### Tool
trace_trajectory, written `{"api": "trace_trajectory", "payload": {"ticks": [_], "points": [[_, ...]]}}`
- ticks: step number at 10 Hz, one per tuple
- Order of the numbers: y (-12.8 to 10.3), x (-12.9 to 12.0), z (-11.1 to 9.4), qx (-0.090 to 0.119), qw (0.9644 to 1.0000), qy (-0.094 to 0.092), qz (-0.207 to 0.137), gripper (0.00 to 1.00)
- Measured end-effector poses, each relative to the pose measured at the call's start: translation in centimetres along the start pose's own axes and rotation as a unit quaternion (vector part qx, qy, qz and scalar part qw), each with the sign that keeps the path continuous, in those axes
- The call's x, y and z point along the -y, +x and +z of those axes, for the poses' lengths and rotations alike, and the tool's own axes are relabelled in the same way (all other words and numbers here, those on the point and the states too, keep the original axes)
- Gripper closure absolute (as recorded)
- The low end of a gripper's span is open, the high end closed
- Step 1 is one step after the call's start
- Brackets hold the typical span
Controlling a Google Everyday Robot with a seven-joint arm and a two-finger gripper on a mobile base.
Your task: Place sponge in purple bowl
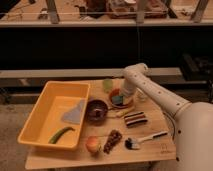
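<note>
The teal sponge (118,100) lies in the orange-red bowl (128,103) at the middle of the wooden table. The purple bowl (96,110) stands just left of it, dark inside, with nothing seen in it. My gripper (124,94) hangs at the end of the white arm, right over the orange-red bowl and at the sponge's right edge. The arm reaches in from the right.
A yellow tray (37,115) at the left holds a grey-blue cloth (75,114) and a green pod (60,134). A dark striped block (135,118), a brush (145,138), a peach-like fruit (92,144), a dark bunch (112,140) and a green cup (108,84) stand around the bowls.
</note>
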Motion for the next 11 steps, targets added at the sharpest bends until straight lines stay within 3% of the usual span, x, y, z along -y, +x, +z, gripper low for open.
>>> {"api": "trace_trajectory", "payload": {"ticks": [3,4,6,11], "points": [[0.0,-0.1,-0.5,0.000,1.0000,0.006,0.005,0.94],[0.0,0.0,-0.9,0.001,0.9999,0.010,0.006,0.99],[-0.1,0.1,-2.1,0.002,0.9998,0.020,0.007,1.00],[-1.8,1.0,-7.9,0.007,0.9982,0.056,-0.018,1.00]]}}
